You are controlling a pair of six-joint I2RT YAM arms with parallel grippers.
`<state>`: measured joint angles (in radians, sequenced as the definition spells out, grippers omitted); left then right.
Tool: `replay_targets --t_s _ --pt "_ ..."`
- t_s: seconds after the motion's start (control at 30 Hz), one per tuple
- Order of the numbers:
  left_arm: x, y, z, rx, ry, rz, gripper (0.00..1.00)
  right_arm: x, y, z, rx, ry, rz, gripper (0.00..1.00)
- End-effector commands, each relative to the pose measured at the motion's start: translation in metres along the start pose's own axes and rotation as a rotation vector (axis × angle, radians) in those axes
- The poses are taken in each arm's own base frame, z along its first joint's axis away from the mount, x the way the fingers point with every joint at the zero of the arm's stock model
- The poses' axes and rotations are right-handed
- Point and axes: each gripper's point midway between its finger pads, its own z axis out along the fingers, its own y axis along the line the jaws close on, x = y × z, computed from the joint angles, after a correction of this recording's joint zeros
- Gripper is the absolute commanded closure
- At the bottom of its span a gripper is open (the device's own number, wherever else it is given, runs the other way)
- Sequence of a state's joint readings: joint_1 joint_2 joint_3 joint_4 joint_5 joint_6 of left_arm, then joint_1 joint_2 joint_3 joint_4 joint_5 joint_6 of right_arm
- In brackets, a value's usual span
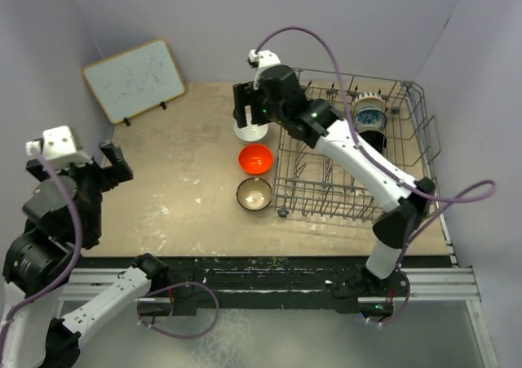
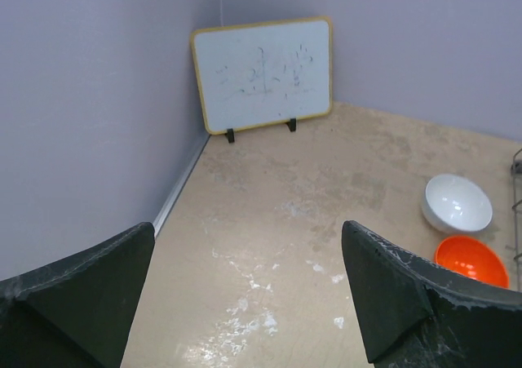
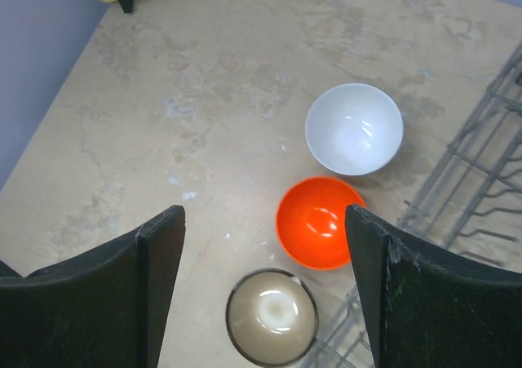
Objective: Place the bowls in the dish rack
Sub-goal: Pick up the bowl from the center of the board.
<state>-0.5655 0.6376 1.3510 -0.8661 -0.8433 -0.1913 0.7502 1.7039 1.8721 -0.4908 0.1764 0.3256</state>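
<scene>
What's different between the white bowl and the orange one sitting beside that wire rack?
Colour: the white bowl is plain white, the orange bowl bright orange-red. Place: the white bowl sits nearer the whiteboard; the orange bowl sits between it and a brown bowl. Both are round, upright, empty, on the table beside the rack.

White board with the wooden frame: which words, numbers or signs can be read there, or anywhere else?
No text can be read in any view.
White rectangular board with wooden frame: faint grey strokes, too pale and blurred to read.
Glossy white round bowl, orange round bowl, grey wire dish rack: no label visible.
</scene>
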Motion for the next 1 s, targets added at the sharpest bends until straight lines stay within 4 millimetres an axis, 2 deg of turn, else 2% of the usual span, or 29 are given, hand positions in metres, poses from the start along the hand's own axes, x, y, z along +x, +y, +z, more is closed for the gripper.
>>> replay_targets --t_s 0.0,0.13,0.23,0.5,0.73,0.93,0.97 --pt "-0.021 0.029 -0.018 -0.062 -0.057 -0.084 0.01 -0.008 0.025 0.018 0.038 -0.005 -0.023 0.2" --pt "-0.03 0.043 -0.027 -0.084 -0.088 -0.097 0.01 0.006 0.046 0.057 0.064 0.074 -0.079 0.23" --pt "-0.03 0.047 -0.029 -0.093 -0.086 -0.091 0.01 0.018 0.053 0.085 0.078 0.109 -0.127 0.23" --pt "-0.024 0.038 -0.025 -0.072 -0.059 -0.081 0.01 0.063 0.035 0.142 0.183 0.135 -0.172 0.24" --pt "-0.021 0.031 -0.02 -0.06 -0.049 -0.061 0.01 0.08 0.013 0.174 0.252 0.136 -0.16 0.25" --pt "-0.014 0.027 -0.015 -0.065 -0.028 -0.034 0.01 0.105 0.001 0.189 0.295 0.164 -0.152 0.26" --pt "-0.013 0.025 -0.014 -0.063 -0.025 -0.03 0.01 0.107 -0.007 0.19 0.32 0.162 -0.151 0.26"
